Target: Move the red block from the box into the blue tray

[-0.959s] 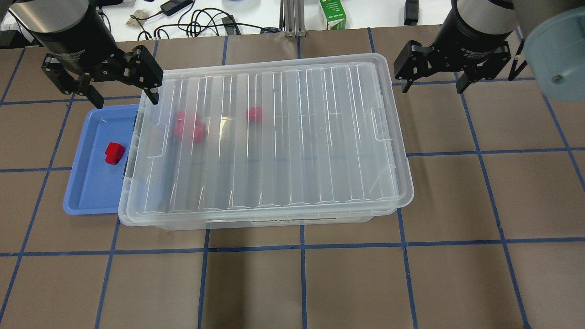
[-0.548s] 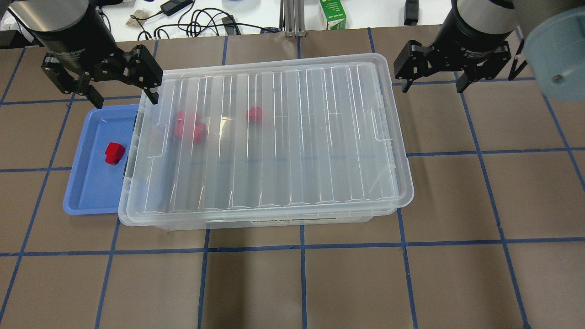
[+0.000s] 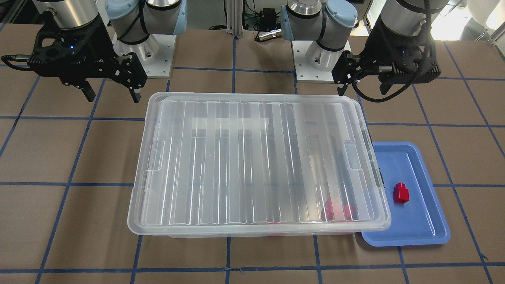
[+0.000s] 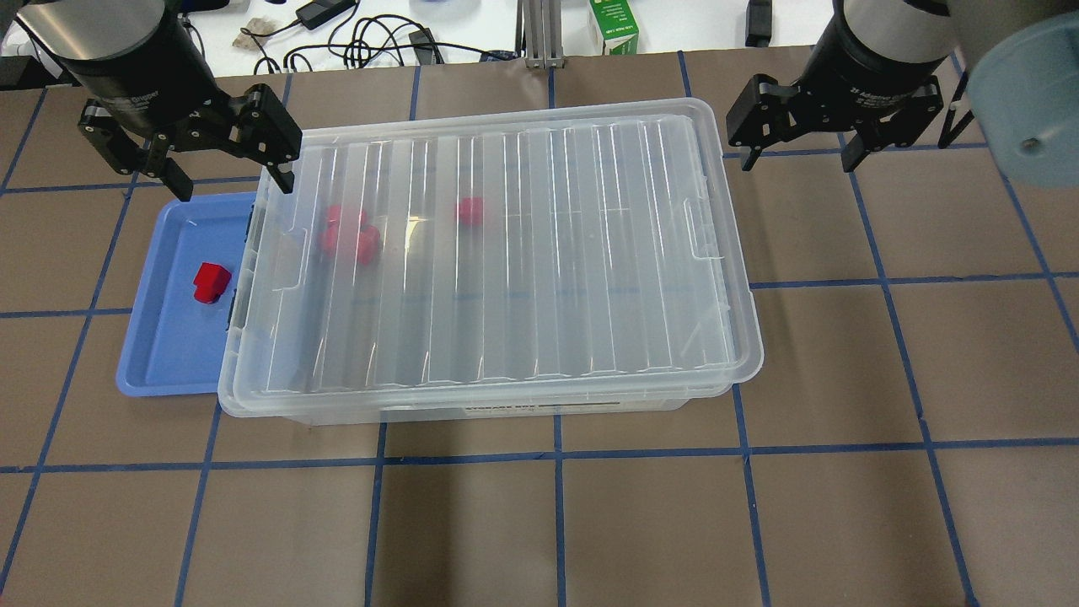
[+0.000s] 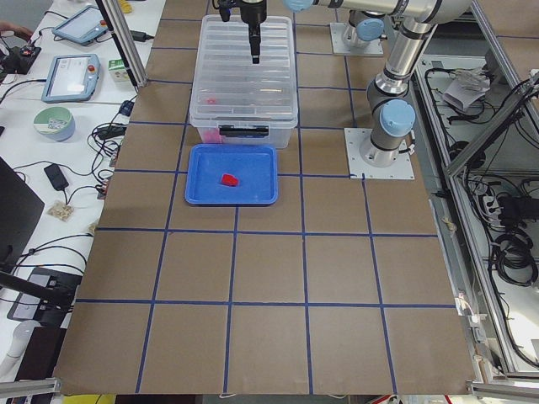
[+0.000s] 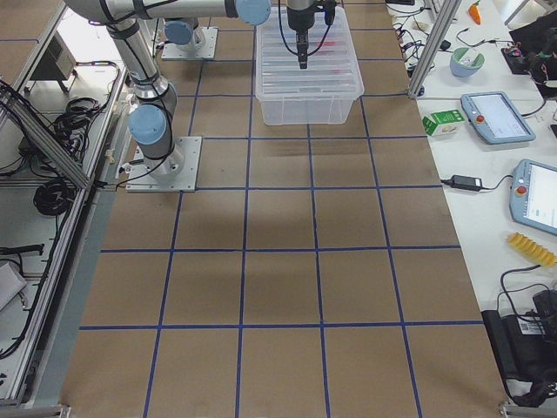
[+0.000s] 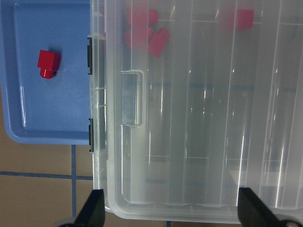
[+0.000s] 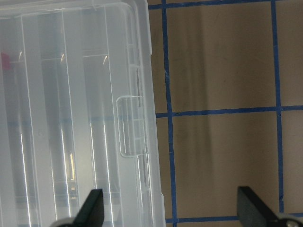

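Shows red block lying in blue tray, apart from every rim. Places tray just beside box left end, inner edge hidden under lid overhang. Shows left pincer released, jaws wide, above tray's far corner; right pincer likewise released over worktop off box's far right corner. Shows other red blocks blurred under closed lid.

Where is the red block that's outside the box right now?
In the overhead view, the small red plastic block lies inside the shallow blue plastic tray, on the robot's left, just beside the lidded clear plastic bin.
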`<state>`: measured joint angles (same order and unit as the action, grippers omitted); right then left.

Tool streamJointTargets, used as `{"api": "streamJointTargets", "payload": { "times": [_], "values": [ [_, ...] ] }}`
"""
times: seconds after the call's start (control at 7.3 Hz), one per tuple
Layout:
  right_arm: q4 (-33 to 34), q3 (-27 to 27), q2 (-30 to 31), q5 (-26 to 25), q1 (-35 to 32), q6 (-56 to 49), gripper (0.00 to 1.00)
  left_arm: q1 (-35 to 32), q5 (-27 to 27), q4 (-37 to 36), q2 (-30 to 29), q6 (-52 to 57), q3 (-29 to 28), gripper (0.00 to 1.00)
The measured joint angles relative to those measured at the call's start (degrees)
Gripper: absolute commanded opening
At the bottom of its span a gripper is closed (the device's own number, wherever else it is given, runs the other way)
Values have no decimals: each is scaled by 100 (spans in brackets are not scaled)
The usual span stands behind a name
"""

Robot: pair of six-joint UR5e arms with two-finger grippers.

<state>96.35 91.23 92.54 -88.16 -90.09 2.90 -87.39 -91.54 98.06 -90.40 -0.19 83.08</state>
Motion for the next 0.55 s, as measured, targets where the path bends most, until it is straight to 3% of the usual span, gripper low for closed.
{"api": "streamJointTargets", "payload": {
  "times": [0.55],
  "values": [
    [-14,2,-5,-6,0,0,100,2,2,-70,6,214,-27,100]
  ]
}}
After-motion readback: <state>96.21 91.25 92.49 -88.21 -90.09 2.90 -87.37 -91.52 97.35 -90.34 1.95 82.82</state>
